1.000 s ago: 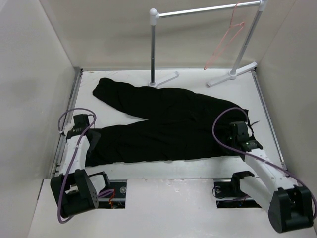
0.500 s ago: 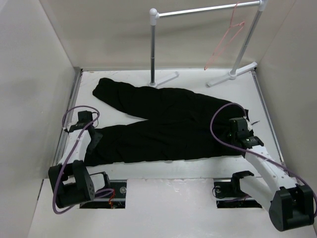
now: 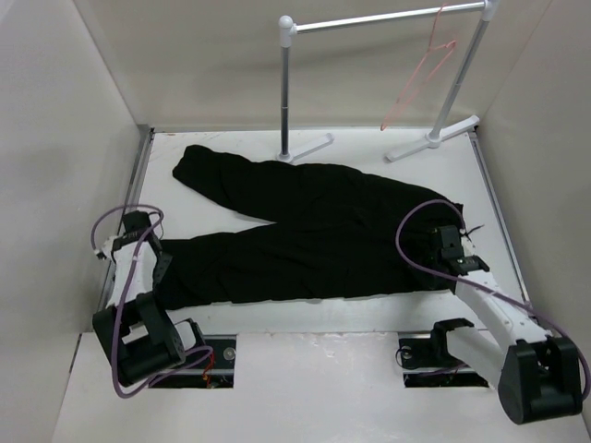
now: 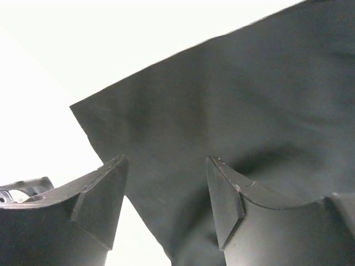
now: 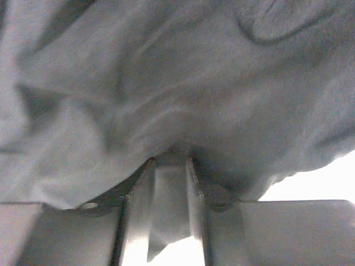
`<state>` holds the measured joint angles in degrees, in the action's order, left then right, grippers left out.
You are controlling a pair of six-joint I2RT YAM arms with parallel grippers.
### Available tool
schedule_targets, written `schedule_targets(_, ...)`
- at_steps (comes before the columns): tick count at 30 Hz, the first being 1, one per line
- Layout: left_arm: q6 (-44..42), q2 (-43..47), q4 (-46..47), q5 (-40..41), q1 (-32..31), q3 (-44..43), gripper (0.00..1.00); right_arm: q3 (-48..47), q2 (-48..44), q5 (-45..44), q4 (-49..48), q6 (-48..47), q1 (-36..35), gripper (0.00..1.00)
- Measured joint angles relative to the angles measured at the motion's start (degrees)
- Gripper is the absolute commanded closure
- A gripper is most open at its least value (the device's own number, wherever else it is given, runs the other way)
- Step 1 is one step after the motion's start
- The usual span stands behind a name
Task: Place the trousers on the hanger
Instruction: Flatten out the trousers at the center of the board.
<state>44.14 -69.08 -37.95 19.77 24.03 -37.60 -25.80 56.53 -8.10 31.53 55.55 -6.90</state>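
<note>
The black trousers [image 3: 314,221] lie flat across the white table, waist to the right and both legs running left. My left gripper [image 3: 159,268] sits at the end of the near leg. In the left wrist view it [image 4: 166,166] stands open over the cuff corner of the trousers [image 4: 233,100], with cloth under the gap. My right gripper [image 3: 441,247] is at the waist edge. Seen from the right wrist, it [image 5: 169,166] is partly open on a fold of the trousers [image 5: 166,83] that fills the narrow gap. The pink hanger [image 3: 420,78] hangs on the rack's bar at the back right.
The white garment rack [image 3: 369,20] stands at the back of the table, its two feet [image 3: 309,146] on the tabletop near the far leg. Beige walls [image 3: 65,138] close in on the left, right and rear. Purple cables [image 3: 120,221] loop off both arms.
My left arm has swung a little to the left at the cuff. My right gripper's jaws have eased apart slightly at the waistband. The trousers lie as before.
</note>
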Motion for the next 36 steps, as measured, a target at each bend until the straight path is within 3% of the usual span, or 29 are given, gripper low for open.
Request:
schedule_targets(3,0.31,1.90,-0.72,0.46,-5.49,-6.78,0.42,-0.24,-4.37,-1.07,1.79,-0.11,-1.81,0.49)
schedule_targets(6,0.74,0.68,3.37,0.31,-12.72,-15.89,0.46,-1.60,-7.63,-1.84,2.58,-1.46,-2.12,0.48)
schedule_targets(10,1.16,-13.00,10.93,-2.19,-18.14,-29.99,0.47,-3.39,-8.24,-1.66,1.55,-4.02,-2.08,0.50)
schedule_targets(14,1.79,-32.65,17.09,-5.29,-18.78,-41.94,0.48,-3.96,-9.16,-0.31,0.61,-6.95,-2.21,0.50)
schedule_targets(18,2.62,-46.86,17.46,-7.87,-17.90,-50.10,0.49,-4.26,-10.05,0.39,0.04,-8.87,-2.23,0.49)
schedule_targets(21,3.45,-52.48,16.39,-8.79,-16.96,-54.29,0.51,-4.26,-10.10,0.90,0.00,-9.31,-2.23,0.49)
schedule_targets(23,4.09,-54.36,15.61,-8.79,-16.31,-56.37,0.53,-4.26,-10.01,1.07,0.00,-9.35,-2.23,0.48)
schedule_targets(27,5.27,-56.98,14.75,-8.74,-15.30,-60.59,0.87,-4.26,-9.81,1.33,-0.02,-9.33,-1.57,0.48)
schedule_targets(28,5.44,-57.33,14.78,-8.63,-15.15,-61.00,0.90,-4.28,-9.62,1.31,-0.02,-9.31,-1.01,0.48)
schedule_targets(31,5.79,-56.81,14.25,-6.97,-14.78,-59.43,0.94,-4.39,-8.17,1.27,-0.07,-9.18,1.36,0.44)
schedule_targets(36,5.90,-44.28,13.84,-2.45,-13.64,-43.45,0.95,-4.59,-3.15,0.90,-0.79,-8.52,4.31,0.39)
